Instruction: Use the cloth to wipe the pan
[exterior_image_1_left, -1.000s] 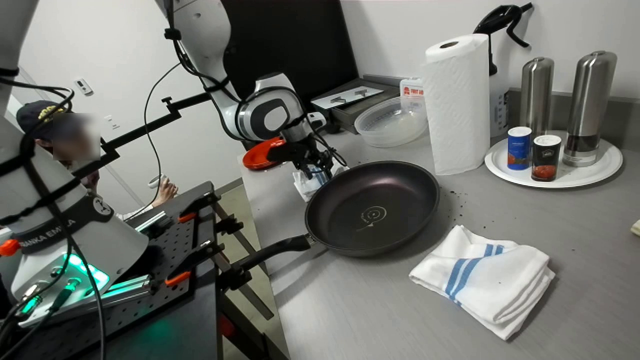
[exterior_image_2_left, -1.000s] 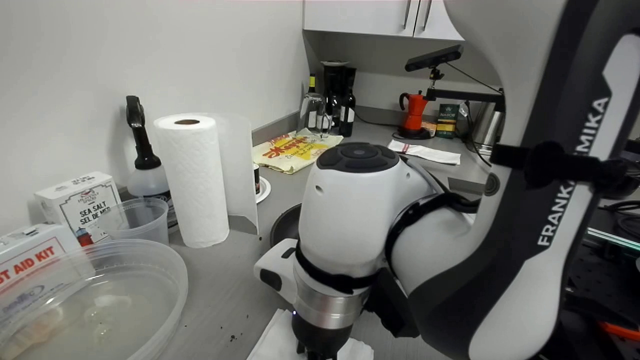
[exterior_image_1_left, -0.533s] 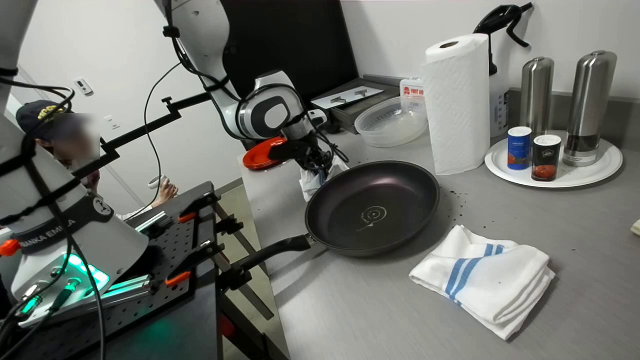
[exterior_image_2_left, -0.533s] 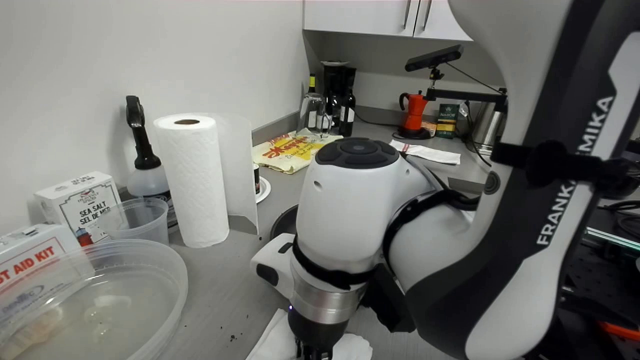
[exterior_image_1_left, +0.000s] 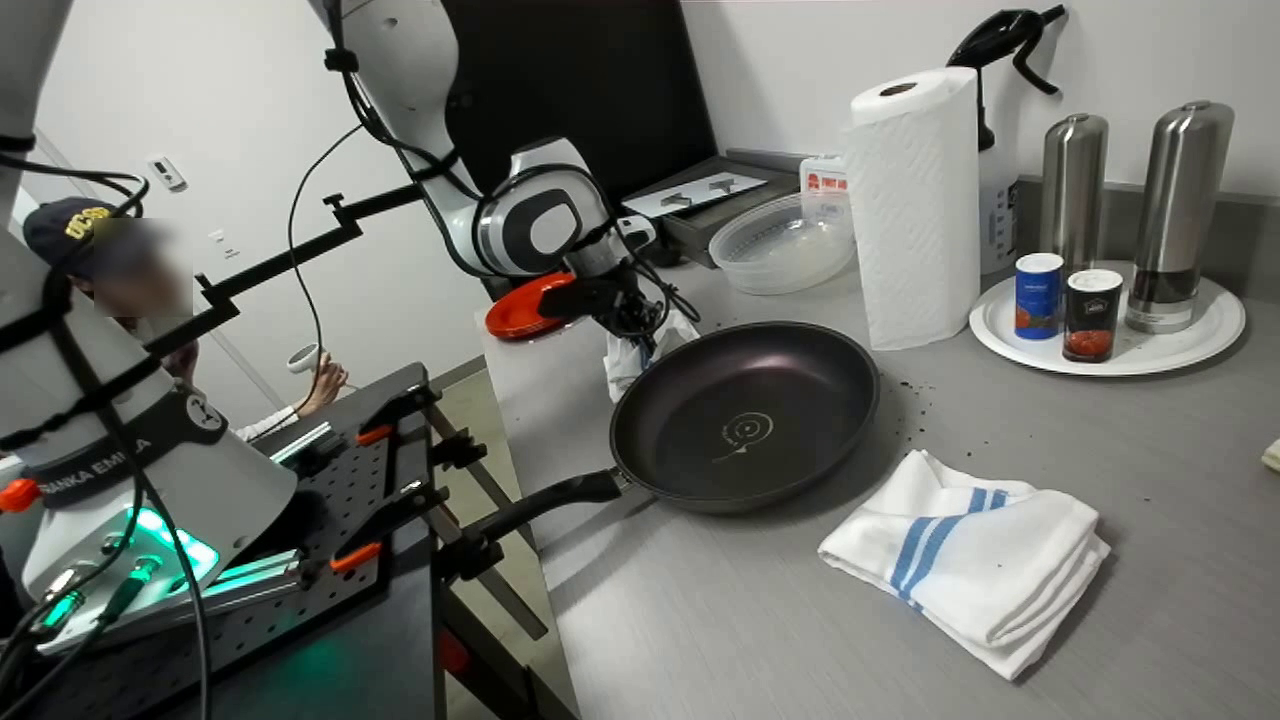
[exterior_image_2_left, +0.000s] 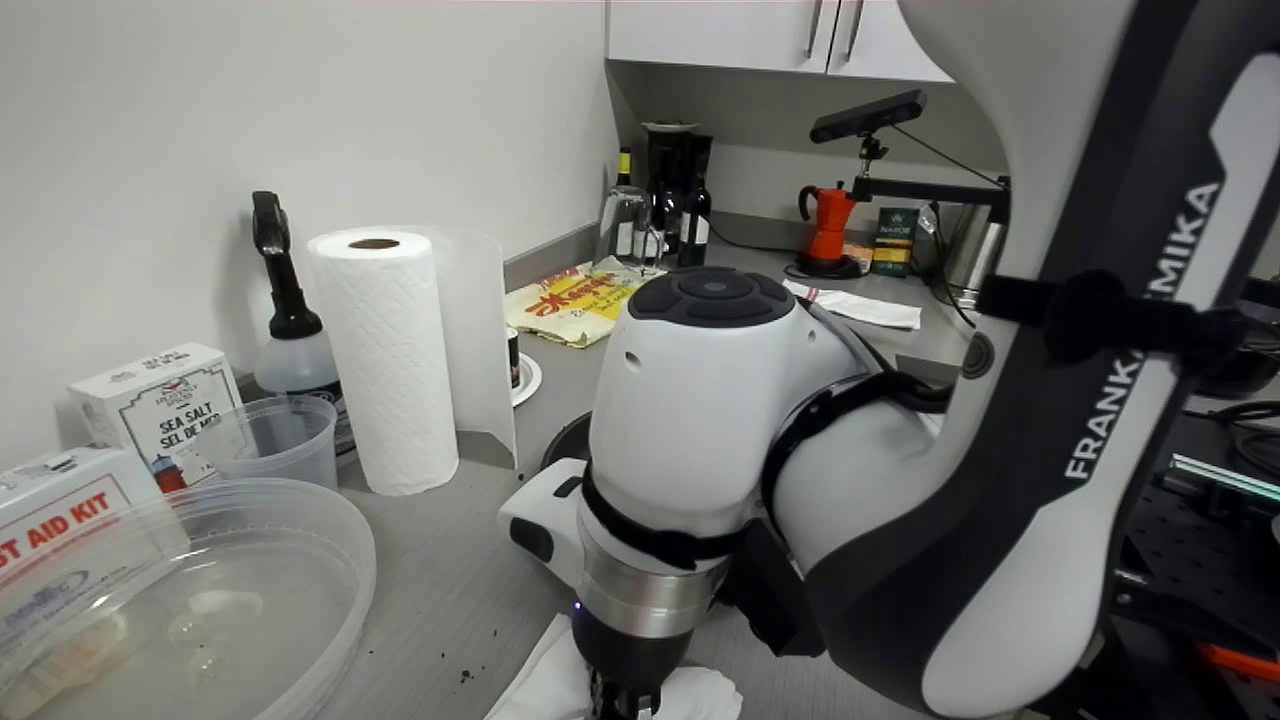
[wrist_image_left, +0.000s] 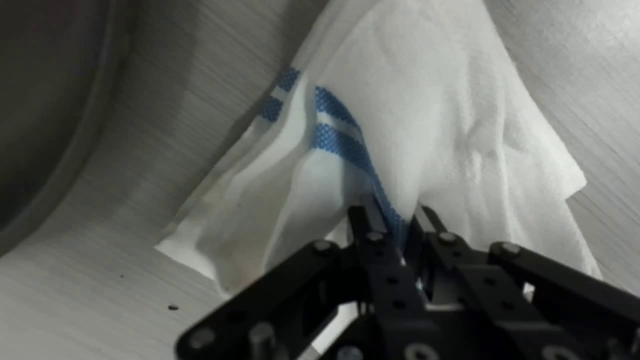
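The cloth (wrist_image_left: 430, 110), white with blue stripes, is pinched into a fold between the fingers of my gripper (wrist_image_left: 396, 222) in the wrist view. Its spread parts appear to lie on the counter around the pinch. In an exterior view the cloth (exterior_image_1_left: 625, 370) sits just behind the pan (exterior_image_1_left: 745, 430), partly hidden by the pan's rim and my gripper (exterior_image_1_left: 648, 335). The black pan is bare inside, its handle (exterior_image_1_left: 550, 500) pointing over the counter's edge. In the wrist view the pan (wrist_image_left: 40, 110) shows at the left, apart from the cloth. The arm hides most of the pan (exterior_image_2_left: 567, 450) in an exterior view.
A folded striped towel (exterior_image_1_left: 970, 560) lies near the pan. Paper towels (exterior_image_1_left: 915, 215), a white plate (exterior_image_1_left: 1215, 320) with shakers and grinders, and a clear plastic tub (exterior_image_1_left: 780, 250) stand along the wall. A red dish (exterior_image_1_left: 525, 308) is behind the gripper. Dark crumbs dot the counter.
The jaws have come together on the cloth, and its near-edge side has drawn in toward the gripper. The arm has moved slightly sideways. The pan has not moved.
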